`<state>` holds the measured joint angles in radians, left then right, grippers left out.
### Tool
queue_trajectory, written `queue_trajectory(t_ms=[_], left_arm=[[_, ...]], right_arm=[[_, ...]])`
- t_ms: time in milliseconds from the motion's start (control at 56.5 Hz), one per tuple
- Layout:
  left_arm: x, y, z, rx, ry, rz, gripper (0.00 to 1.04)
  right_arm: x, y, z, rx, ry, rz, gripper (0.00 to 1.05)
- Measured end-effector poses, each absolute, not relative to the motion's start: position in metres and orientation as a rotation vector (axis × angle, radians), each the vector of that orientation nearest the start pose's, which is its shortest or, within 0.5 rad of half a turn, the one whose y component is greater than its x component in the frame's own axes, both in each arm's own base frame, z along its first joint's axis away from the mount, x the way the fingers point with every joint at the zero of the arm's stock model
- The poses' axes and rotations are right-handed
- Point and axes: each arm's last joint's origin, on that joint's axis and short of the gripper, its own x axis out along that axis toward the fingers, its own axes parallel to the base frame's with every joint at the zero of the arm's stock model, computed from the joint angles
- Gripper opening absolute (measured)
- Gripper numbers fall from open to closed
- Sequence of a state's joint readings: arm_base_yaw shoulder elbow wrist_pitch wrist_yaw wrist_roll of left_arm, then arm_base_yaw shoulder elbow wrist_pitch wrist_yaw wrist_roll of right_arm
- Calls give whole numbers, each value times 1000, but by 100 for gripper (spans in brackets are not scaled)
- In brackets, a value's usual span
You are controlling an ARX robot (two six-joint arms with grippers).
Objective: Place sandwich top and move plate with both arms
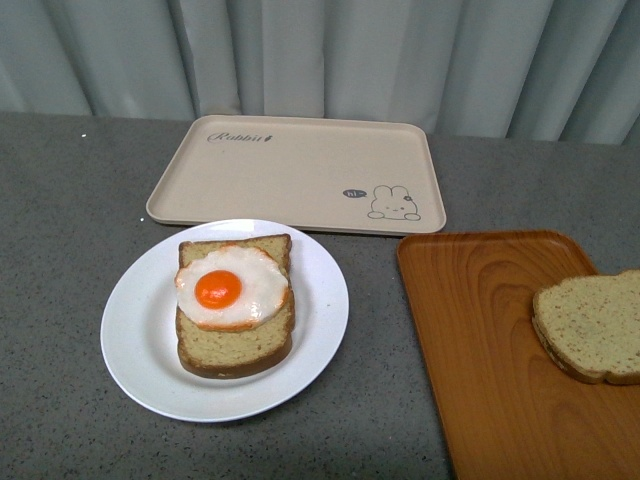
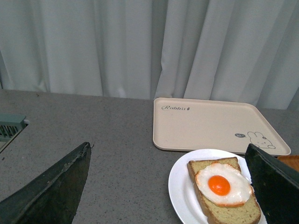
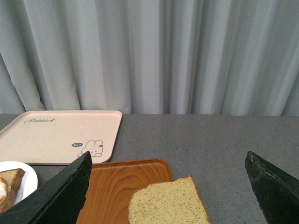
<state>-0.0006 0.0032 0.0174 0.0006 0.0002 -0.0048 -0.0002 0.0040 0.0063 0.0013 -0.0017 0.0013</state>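
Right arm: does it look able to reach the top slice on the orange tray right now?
Probably yes. The right claw is open, and the sandwich top lies uncovered on the orange tray with nothing between them.

the sandwich top (image 1: 595, 325) and orange tray (image 1: 480, 330) run off frame.

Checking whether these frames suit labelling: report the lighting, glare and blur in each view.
Front view: even soft light, no harsh glare on the plate; the sandwich top is cropped by the frame edge. Left wrist view: scene sharp, but the left gripper is dark and featureless. Right wrist view: the right gripper is likewise near-black, sandwich top again cropped.
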Motion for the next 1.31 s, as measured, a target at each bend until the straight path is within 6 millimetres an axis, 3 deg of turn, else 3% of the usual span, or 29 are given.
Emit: queue_trajectory(t_ms=[389, 495, 619, 707, 902, 1096, 1309], left_arm=[[97, 0, 169, -5, -15, 0, 98], [97, 0, 169, -5, -15, 0, 98], [97, 0, 169, -5, -15, -1, 98], [97, 0, 169, -5, -15, 0, 98], [97, 0, 169, -5, -15, 0, 98], [97, 0, 169, -5, -15, 0, 98], [97, 0, 169, -5, -15, 0, 98]], right_arm=[[98, 0, 165, 1, -3, 1, 96], [104, -4, 162, -46, 86, -155, 96], [126, -17, 164, -42, 118, -226, 96], [157, -35, 168, -16, 169, -232, 96], [206, -72, 152, 69, 379, -225, 96], [241, -100, 137, 202, 556, -224, 96], [269, -117, 114, 394, 741, -118, 96]])
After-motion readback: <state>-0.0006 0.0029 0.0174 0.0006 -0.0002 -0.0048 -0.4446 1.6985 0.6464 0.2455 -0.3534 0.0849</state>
